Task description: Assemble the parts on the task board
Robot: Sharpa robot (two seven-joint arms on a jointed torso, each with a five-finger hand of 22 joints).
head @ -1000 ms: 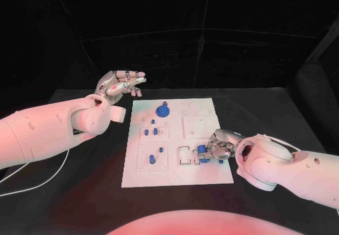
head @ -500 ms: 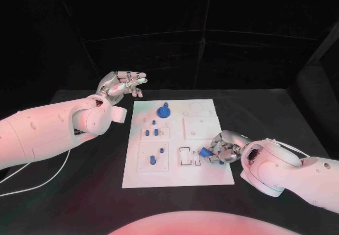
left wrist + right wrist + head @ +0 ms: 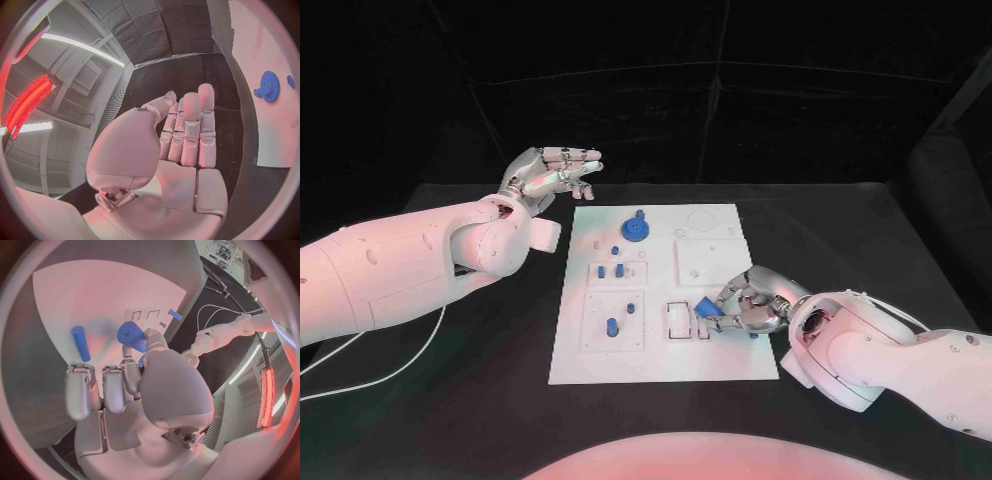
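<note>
The white task board [image 3: 661, 352] lies in the middle of the black table. My right hand [image 3: 753, 303] hovers at the board's near right edge, beside two small rectangular slots [image 3: 678, 319]. It pinches a short blue part [image 3: 708, 312] between thumb and fingers; the right wrist view shows this blue part [image 3: 132, 334] at the fingertips over the board [image 3: 94, 295]. A blue peg [image 3: 80, 342] lies on the board close by. My left hand [image 3: 554, 171] is raised beyond the board's far left corner, fingers straight, holding nothing. A blue gear [image 3: 635, 228] sits at the far end.
Several small blue pegs [image 3: 609, 270] stand in the board's left column, and another peg [image 3: 610, 324] sits in the nearer panel. The left wrist view shows the gear [image 3: 269, 86] on the board [image 3: 275, 131]. A white cable [image 3: 380, 372] runs over the table at the left.
My right hand has shifted and turned slightly above the board's near right side, still holding the blue part. The left hand has barely moved.
</note>
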